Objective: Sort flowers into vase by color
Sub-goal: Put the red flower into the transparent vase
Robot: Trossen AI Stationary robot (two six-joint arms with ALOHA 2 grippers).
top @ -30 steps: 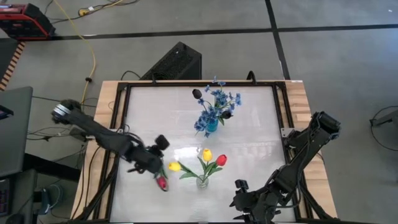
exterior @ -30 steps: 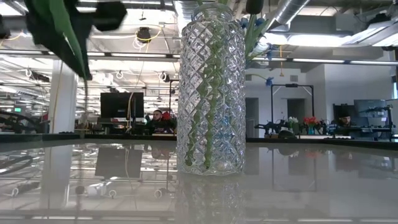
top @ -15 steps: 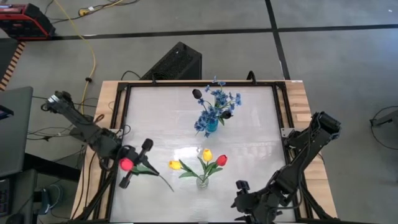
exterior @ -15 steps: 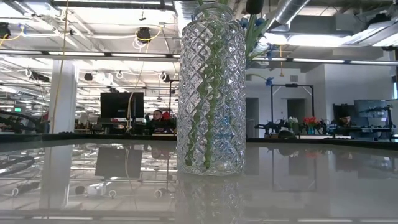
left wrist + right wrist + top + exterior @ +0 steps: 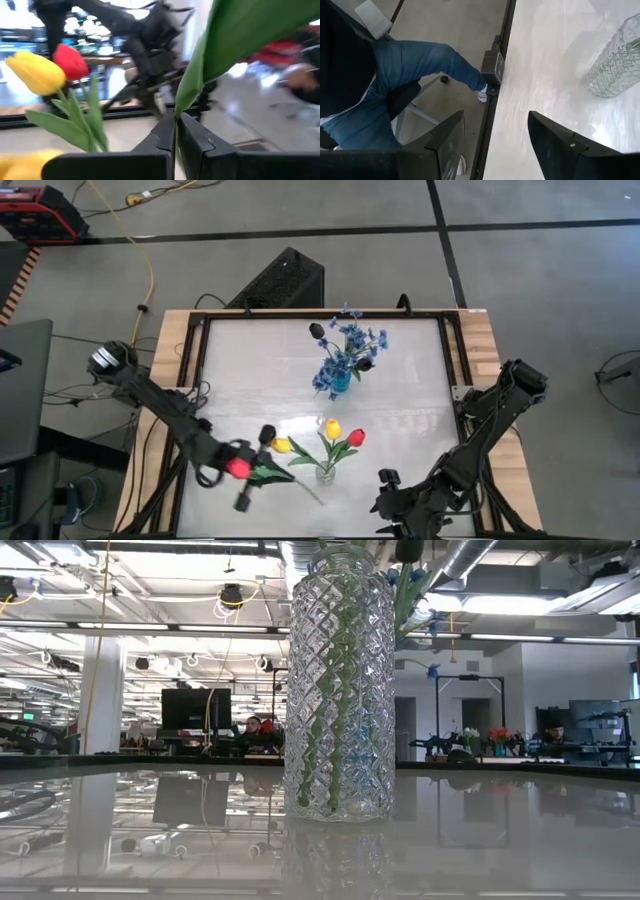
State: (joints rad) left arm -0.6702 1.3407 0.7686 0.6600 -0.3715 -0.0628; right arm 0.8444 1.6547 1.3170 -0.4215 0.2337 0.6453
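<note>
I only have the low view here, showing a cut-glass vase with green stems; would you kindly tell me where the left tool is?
Observer: The left tool hangs just left of that clear vase, shut on the stem of a red tulip.
Operator: Thank you. Which blooms are in the vase?
Observer: Two yellow tulips and a second red tulip.
Operator: And where is the right tool, if I may ask?
Observer: The right tool is open and holds nothing, waiting at the table edge on its own side.
</note>
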